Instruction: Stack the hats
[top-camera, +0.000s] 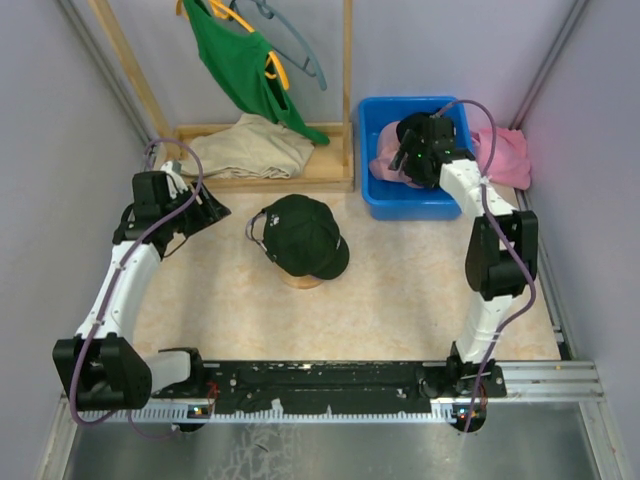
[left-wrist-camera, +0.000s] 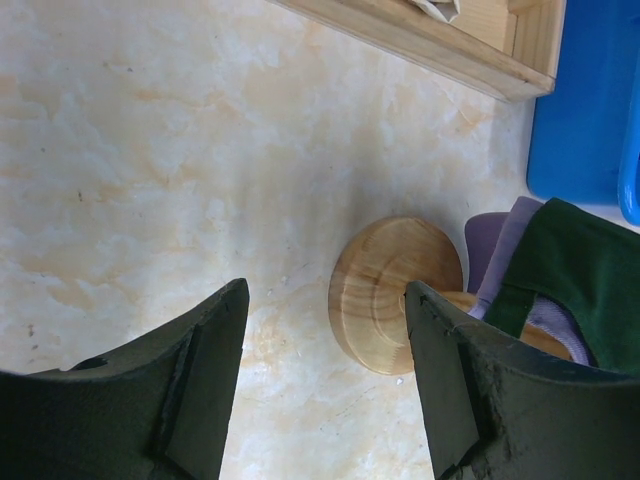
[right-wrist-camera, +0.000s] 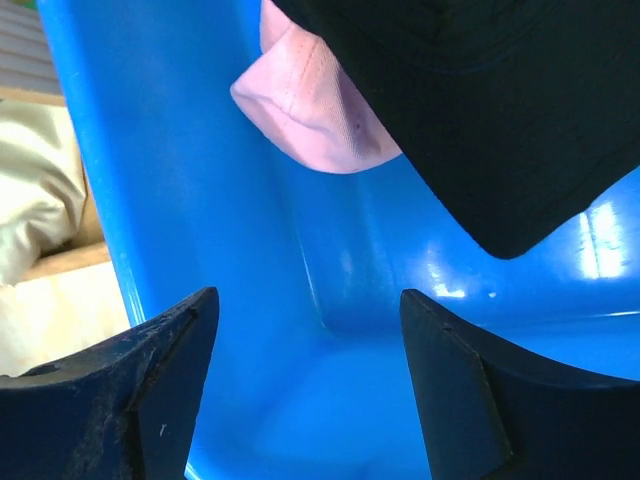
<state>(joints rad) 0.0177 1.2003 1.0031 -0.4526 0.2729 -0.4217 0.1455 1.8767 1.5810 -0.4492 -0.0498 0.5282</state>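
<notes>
The right gripper (right-wrist-camera: 305, 310) hung wide open, empty, in the blue plastic bin (right-wrist-camera: 180, 180) beside a soft pink fabric cap (right-wrist-camera: 310, 110) and black fabric cap (right-wrist-camera: 500, 110); the pick seemed underway, needing jaws closed on one.

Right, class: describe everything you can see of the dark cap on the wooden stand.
The dark cap is soft fabric, black to dark green, with a curved brim toward the near right and a small white mark. It sits crown-up on a round wooden stand mid-scene, over a lavender cap whose edge peeks out.
</notes>
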